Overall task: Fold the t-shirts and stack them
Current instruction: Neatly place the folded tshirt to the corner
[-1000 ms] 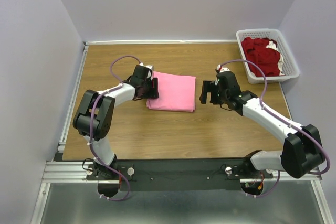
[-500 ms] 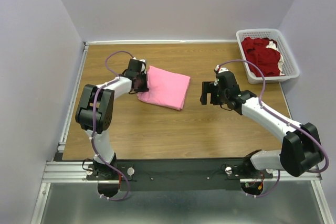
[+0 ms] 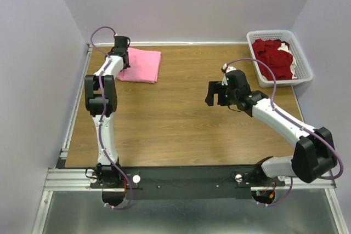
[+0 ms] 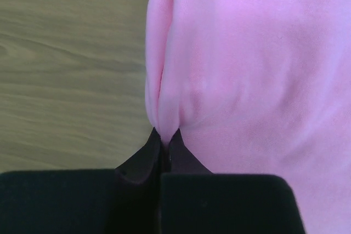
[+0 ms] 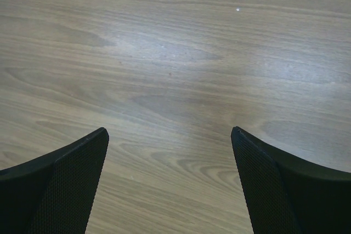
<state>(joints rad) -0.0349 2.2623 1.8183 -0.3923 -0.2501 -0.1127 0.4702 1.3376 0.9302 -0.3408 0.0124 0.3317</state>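
1 pink t-shirt (image 3: 141,65), folded, flat on counter (image 3: 181,130), upper left of frame; left tool (image 4: 163,142) clamped tight on its edge. Several dark red t-shirts (image 3: 274,56) heaped in white basket (image 3: 305,64), upper right corner. 1 right tool (image 5: 170,157), spread wide over counter, centre right, holding nothing.

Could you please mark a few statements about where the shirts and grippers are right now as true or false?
1. The left gripper is shut on the pink t-shirt at its edge. True.
2. The right gripper is shut on cloth. False: it is open above the bare table, holding nothing.
3. The dark red t-shirts lie in the white basket. True.
4. The pink t-shirt lies at the table's near right corner. False: it lies at the far left corner.
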